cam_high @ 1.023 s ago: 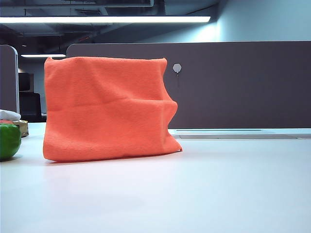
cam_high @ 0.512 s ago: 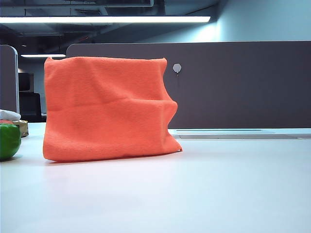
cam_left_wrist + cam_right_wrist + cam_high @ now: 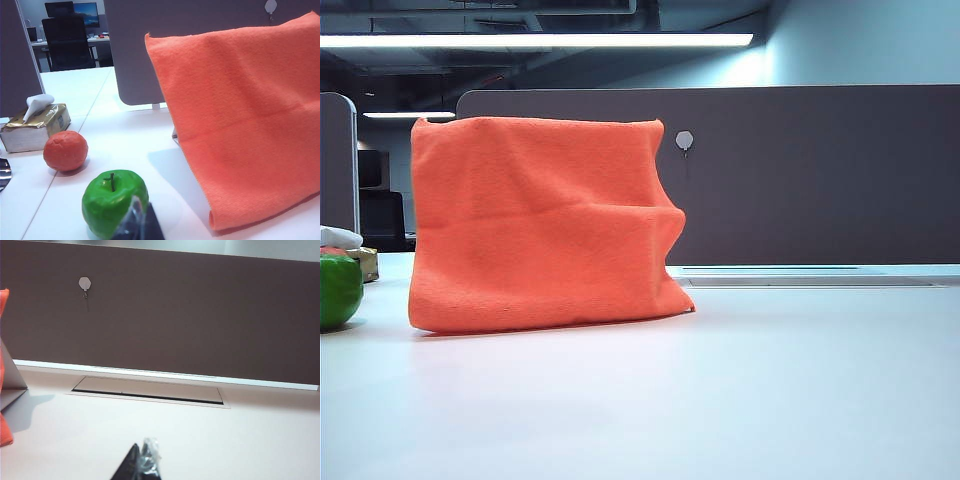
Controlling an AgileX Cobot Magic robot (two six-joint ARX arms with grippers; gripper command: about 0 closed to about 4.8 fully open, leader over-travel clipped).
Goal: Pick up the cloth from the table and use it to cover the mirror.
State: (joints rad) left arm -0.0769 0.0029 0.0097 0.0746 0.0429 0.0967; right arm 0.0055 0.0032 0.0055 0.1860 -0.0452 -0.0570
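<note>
My left tool is held up above the near edge of the white table, fingers pressed together on nothing, its dark tip just in front of a green apple. My right tool is likewise closed and empty, over bare table well to the right of the cloth. Past the apple lie an orange and then a tissue box. The orange cloth is draped over the leaning mirror, its hem touching the table; only a grey sliver of the mirror's edge shows in the right wrist view. Behind everything stands the grey-brown partition, with a small hook on it.
</note>
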